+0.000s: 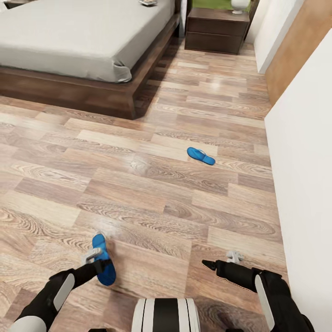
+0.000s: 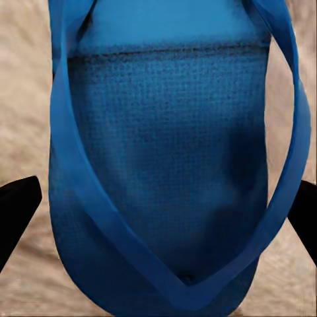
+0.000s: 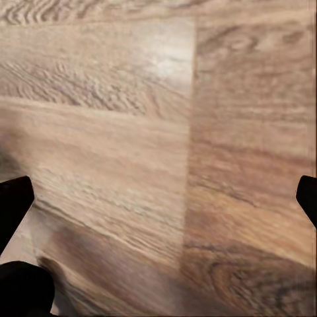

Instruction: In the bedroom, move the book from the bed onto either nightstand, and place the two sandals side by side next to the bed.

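The left gripper [image 1: 96, 261] fingers [image 2: 16, 208] sit wide apart on either side of a bright blue flat sandal [image 2: 172, 178] held between them above the wood-plank floor [image 1: 152, 193]. Its long axis runs toward the low dark-framed bed [image 1: 83, 50]. The second blue sandal [image 1: 201, 156] lies nearer the bed, slanted. The right gripper [image 1: 207, 264] is spread wide, empty. Likely next: carry the held sandal to the bed.

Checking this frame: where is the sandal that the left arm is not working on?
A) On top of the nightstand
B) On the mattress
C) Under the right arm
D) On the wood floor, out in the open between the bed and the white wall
D: in the head view the far sandal lies flat on the floor, apart from the bed and from the near sandal in the left gripper.
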### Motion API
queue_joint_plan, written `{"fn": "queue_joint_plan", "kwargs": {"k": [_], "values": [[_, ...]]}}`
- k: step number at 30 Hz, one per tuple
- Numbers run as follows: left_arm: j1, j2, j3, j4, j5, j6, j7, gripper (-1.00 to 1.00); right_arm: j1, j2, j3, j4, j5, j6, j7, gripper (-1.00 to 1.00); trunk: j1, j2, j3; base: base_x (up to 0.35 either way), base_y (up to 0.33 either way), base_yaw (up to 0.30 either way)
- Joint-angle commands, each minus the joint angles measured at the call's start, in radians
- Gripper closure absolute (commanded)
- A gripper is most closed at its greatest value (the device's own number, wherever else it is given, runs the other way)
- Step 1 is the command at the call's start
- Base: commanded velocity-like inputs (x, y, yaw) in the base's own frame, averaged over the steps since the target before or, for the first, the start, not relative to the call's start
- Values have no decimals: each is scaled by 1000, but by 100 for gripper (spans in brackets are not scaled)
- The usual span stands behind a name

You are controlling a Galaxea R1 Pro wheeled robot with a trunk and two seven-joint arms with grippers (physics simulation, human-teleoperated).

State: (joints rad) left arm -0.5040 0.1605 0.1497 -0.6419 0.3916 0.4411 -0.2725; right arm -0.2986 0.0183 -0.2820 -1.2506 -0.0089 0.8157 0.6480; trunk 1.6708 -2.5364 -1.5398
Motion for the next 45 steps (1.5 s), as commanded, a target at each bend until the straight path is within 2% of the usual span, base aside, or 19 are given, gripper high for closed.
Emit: {"fn": "queue_joint_plan", "kwargs": {"k": [1, 3, 8, 12, 16, 45], "values": [[0, 20, 4, 42, 11, 7, -70, 100, -1, -4, -8, -10, -1, 7, 4, -100, -1, 0, 3, 0, 0, 0], [1, 61, 3, 99, 9, 4, -186, 100, -1, -20, -41, -21, -1, 8, 4, -100, -2, 0, 11, 0, 0, 0], [1, 84, 1, 158, 7, -45, -241, 100, -1, -33, -106, -26, -2, 9, 4, -100, -4, 2, 31, 0, 0, 0], [1, 87, 2, 223, 9, -98, -252, 100, -1, -35, -123, -28, -2, 11, 4, -100, -6, 3, 46, 0, 0, 0], [1, 88, 2, 251, 9, -114, -252, 100, -1, -36, -124, -28, -2, 14, 4, -100, -7, 4, 61, 0, 0, 0], [1, 78, -2, 258, 6, -128, -251, 100, -1, -32, -115, -30, -2, 14, 4, -100, -20, 10, 174, 0, 0, 0]]}}
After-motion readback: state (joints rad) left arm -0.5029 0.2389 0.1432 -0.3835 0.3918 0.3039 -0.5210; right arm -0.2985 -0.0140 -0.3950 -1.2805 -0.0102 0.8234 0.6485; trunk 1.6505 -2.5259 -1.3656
